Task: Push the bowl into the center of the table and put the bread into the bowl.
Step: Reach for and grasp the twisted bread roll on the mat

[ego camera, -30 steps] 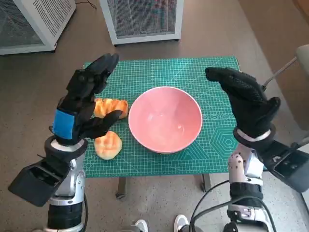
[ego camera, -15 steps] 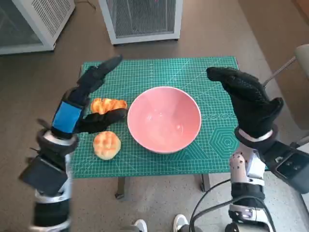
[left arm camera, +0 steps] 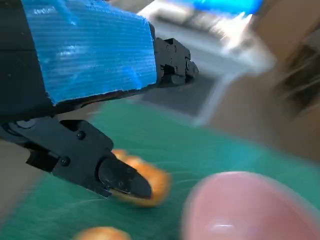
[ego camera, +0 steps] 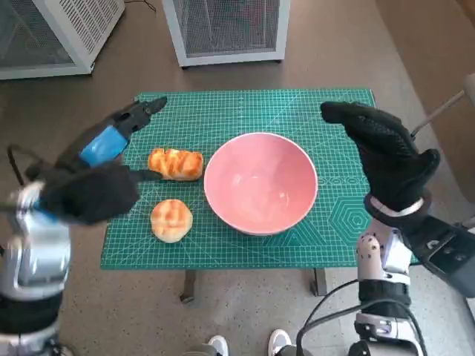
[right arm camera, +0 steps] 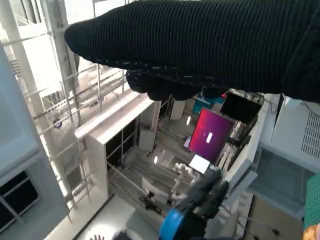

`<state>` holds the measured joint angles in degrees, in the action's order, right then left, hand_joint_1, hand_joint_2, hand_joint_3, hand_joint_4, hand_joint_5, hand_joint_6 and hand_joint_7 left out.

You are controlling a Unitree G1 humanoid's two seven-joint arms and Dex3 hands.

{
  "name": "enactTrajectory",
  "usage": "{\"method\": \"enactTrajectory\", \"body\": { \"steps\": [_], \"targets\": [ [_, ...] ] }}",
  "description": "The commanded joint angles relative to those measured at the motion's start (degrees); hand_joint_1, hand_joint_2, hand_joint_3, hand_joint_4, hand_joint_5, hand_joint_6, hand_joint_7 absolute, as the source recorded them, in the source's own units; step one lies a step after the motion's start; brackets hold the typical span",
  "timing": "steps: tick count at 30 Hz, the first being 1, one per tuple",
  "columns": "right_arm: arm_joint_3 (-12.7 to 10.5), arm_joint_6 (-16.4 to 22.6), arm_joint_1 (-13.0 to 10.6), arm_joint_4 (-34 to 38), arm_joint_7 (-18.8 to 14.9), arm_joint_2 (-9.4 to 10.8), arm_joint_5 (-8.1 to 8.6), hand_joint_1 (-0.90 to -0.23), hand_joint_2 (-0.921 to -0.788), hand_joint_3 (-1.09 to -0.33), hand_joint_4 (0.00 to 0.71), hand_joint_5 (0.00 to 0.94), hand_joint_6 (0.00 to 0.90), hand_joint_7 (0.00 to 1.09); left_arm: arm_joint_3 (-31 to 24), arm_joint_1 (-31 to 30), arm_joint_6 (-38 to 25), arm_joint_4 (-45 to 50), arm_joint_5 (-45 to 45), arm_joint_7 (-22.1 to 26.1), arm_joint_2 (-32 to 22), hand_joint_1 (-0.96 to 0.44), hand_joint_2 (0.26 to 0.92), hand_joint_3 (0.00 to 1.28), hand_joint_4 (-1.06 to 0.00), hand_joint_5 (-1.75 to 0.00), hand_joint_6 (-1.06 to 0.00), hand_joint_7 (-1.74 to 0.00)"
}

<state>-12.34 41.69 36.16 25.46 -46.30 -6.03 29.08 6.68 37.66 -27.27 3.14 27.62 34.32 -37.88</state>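
Observation:
A pink bowl (ego camera: 260, 182) stands near the middle of the green mat (ego camera: 245, 111); its rim also shows blurred in the left wrist view (left arm camera: 240, 205). An oblong bread (ego camera: 175, 163) lies just left of the bowl, also in the wrist view (left arm camera: 147, 185). A round bread (ego camera: 171, 220) lies nearer the mat's front edge (left arm camera: 97, 233). My left hand (ego camera: 104, 152) hovers above the mat's left edge, fingers spread, holding nothing. My right hand (ego camera: 382, 152) is raised over the mat's right side, fingers apart and empty.
Two white mesh cabinets (ego camera: 226, 26) stand on the floor behind the table. A pale chair part (ego camera: 445, 104) pokes in at the right. Shoes of a person (ego camera: 249, 345) show below the table's front edge.
My left arm has come down and turned its hand beside the oblong bread, now blurred. The camera view shifted slightly. The right hand, bowl and breads have stayed put.

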Motion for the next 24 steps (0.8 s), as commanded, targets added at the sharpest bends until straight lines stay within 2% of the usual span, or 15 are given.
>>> {"method": "enactTrajectory", "body": {
  "steps": [1, 11, 15, 24],
  "targets": [
    [0.05, 0.16, -0.82, 0.7, 0.27, 0.18, 0.02, -0.57, -0.921, -0.585, 0.312, 0.001, 0.037, 0.66, 5.68, 6.31, -1.91, -7.55, 3.43, 1.52, 0.67, 0.05, 0.738, 0.02, -0.02, 0.0, -0.21, -0.05],
    [0.04, 0.66, -0.45, 1.59, 0.27, 0.39, 0.04, -0.571, -0.921, -0.585, 0.313, 0.001, 0.037, 0.66, 13.34, 14.44, 1.53, -27.65, 7.71, -1.24, 3.88, 0.03, 0.733, 0.02, -0.06, -0.01, -0.24, -0.04],
    [0.03, 1.02, -0.7, 1.62, 0.59, 0.54, -0.15, -0.572, -0.921, -0.585, 0.315, 0.002, 0.036, 0.66, 16.16, 18.45, 4.83, -39.3, 9.09, -4.24, 6.43, 0.01, 0.732, 0.02, -0.08, -0.01, -0.25, -0.03],
    [0.38, 0.95, -0.98, 1.8, 1.24, 1.05, -0.44, -0.571, -0.921, -0.584, 0.318, 0.003, 0.041, 0.66, 19.34, 24.46, 9.55, -58.63, 9.78, -10.41, 12.49, 0.0, 0.739, 0.02, -0.11, -0.01, -0.25, -0.02]
  ]
}}
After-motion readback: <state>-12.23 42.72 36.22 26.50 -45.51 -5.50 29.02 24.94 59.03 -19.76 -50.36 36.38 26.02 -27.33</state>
